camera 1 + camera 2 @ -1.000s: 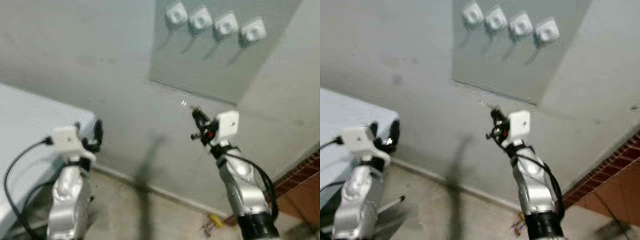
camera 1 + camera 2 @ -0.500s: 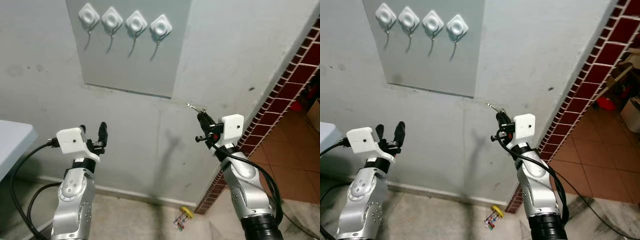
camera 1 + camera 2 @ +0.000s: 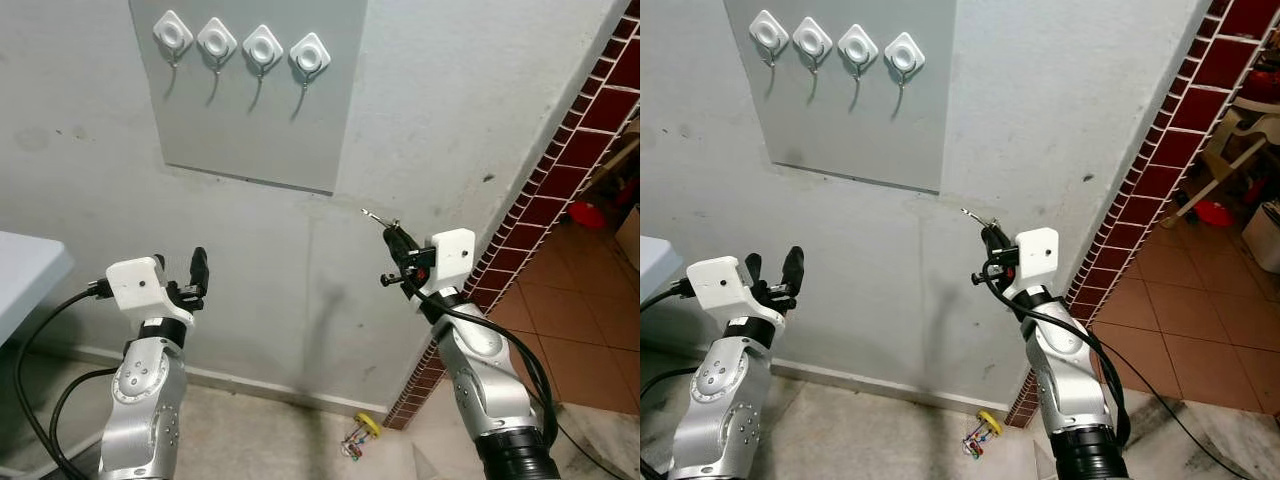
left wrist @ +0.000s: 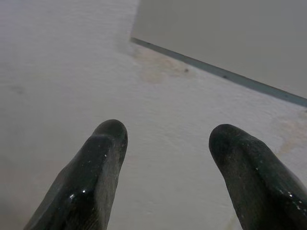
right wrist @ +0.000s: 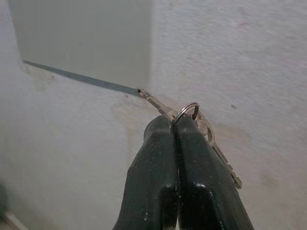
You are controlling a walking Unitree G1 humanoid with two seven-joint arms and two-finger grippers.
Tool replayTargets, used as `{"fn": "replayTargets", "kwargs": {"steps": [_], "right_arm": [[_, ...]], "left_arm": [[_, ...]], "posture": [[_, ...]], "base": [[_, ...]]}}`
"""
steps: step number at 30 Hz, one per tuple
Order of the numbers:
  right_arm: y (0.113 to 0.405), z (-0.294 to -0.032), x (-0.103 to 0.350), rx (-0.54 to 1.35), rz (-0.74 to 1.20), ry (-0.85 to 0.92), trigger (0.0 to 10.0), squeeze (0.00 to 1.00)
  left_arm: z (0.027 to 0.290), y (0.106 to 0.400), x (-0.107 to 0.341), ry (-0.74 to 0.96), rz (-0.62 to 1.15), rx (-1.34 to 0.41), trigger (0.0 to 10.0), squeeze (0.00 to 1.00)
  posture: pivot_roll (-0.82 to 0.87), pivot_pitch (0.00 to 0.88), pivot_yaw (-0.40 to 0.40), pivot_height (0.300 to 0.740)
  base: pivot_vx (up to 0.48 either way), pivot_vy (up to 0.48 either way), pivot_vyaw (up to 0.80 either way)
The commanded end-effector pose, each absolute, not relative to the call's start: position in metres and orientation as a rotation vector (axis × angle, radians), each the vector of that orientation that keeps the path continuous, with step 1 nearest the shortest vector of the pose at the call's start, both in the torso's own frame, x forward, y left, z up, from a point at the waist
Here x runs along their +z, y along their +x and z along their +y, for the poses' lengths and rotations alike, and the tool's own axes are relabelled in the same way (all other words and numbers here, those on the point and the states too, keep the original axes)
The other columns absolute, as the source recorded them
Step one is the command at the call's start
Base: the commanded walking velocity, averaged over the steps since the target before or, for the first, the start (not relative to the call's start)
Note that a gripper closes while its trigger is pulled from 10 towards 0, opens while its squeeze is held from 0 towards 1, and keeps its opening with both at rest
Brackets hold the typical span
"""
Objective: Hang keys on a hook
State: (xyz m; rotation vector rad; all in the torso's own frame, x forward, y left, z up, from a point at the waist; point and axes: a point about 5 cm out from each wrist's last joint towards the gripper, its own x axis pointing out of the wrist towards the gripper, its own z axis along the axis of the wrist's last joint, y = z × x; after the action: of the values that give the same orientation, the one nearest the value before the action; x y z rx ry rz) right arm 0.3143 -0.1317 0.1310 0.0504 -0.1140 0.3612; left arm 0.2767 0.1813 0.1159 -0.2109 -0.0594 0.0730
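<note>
- Right tool (image 5: 173,125) has its two black fingers squeezed tight together on the keys (image 5: 194,117), pinching right at the little split ring. One thin key pokes out ahead toward the wall, another hangs back alongside a finger.
- The hooks (image 3: 240,48) sit up and to the robot's left of that tool: four white diamond-shaped pads in a row on a grey panel (image 3: 300,140), each with a thin metal hook curling down. The keys are below the panel's bottom edge and well apart from the row.
- My guess: the right arm has to go up and leftward. The rightmost hook (image 3: 309,55) looks nearest to it.
- Left tool (image 4: 165,143) is spread open with nothing in it, hanging low near the wall.
- Something small and colourful (image 3: 360,432) lies on the floor by the brick corner; too small to tell what.
</note>
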Motion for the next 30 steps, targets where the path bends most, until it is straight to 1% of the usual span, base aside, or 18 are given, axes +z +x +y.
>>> {"fn": "replayTargets", "kwargs": {"steps": [1, 30], "right_arm": [[0.3153, -0.1283, 0.1375, 0.371, -0.136, 0.05, 10.0, 0.0], [0.312, -0.1261, 0.1357, 0.37, -0.134, 0.059, 10.0, 0.0]], "left_arm": [[0.1864, 0.2763, 0.1175, -0.207, -0.06, 0.09, 10.0, 0.0], [0.1866, 0.2755, 0.1167, -0.21, -0.043, 0.074, 10.0, 0.0]], "posture": [[-0.02, 0.031, -0.068, 0.74], [-0.02, 0.041, -0.056, 0.74]], "base": [[0.0, 0.326, 0.0], [0.0, 0.369, 0.0]]}}
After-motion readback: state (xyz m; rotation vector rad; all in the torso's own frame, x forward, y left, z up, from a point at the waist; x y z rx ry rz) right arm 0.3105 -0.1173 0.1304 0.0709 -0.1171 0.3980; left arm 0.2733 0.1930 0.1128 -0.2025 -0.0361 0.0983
